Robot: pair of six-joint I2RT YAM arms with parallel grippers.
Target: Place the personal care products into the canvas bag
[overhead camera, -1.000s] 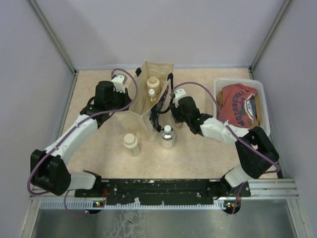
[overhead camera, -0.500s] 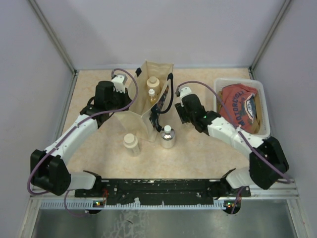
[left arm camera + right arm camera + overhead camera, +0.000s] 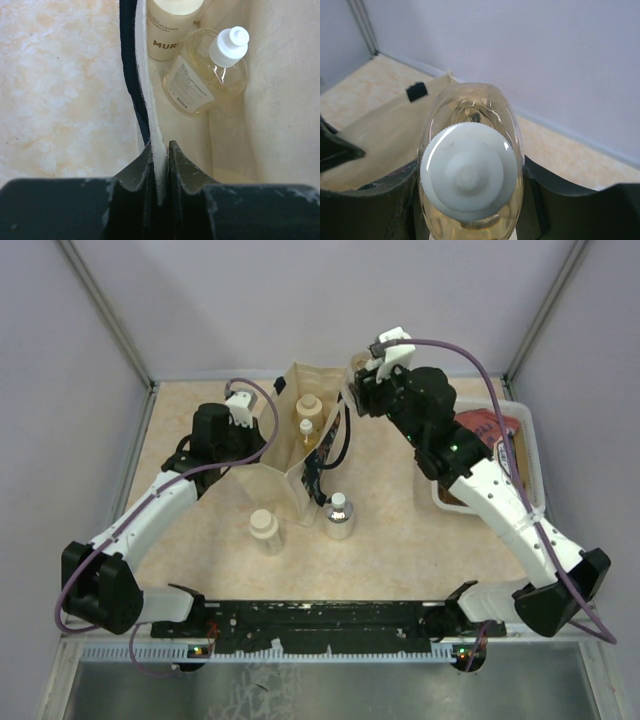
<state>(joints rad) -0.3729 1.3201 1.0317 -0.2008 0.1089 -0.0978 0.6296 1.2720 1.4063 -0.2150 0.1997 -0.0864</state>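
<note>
The canvas bag [image 3: 278, 478] stands open at the table's middle. My left gripper [image 3: 258, 432] is shut on its left rim [image 3: 159, 145]. Inside the bag are a cream jar [image 3: 308, 405], which also shows in the left wrist view [image 3: 170, 25], and a slim amber bottle [image 3: 210, 70]. My right gripper [image 3: 362, 382] is raised beside the bag's right rear corner. It is shut on the second amber bottle [image 3: 470, 170], held white cap toward my wrist. A second cream jar [image 3: 264, 525] and the round clear bottle [image 3: 338, 516] stand on the table in front of the bag.
A white plastic tub [image 3: 527, 445] with a red shirt sits at the right, partly under my right arm. The bag's navy handle [image 3: 340, 440] hangs over its right side. Enclosure walls close in the back and both sides.
My right gripper has risen from table level beside the bag and moved back, carrying the amber bottle up next to the bag's right rear corner. The left arm has not moved.
</note>
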